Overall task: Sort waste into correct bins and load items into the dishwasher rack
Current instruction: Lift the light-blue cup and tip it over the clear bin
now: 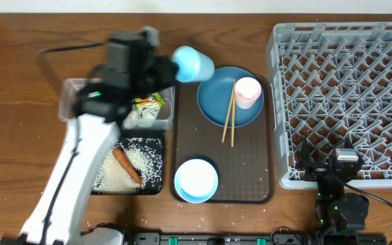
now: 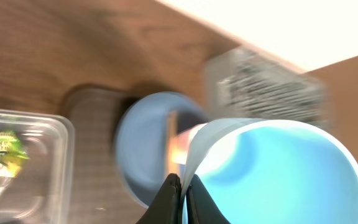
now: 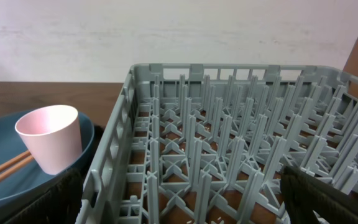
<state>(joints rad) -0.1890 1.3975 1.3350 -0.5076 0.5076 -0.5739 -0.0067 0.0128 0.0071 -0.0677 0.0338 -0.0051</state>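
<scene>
The left claw (image 2: 180, 190) pinches the blue cup (image 1: 193, 63) by its rim; the rack (image 1: 346, 95) lies well off to the claw's right.

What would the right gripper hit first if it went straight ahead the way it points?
The right gripper would likely first meet the white wall behind the large grey plastic dishwasher rack; depth unclear.
</scene>
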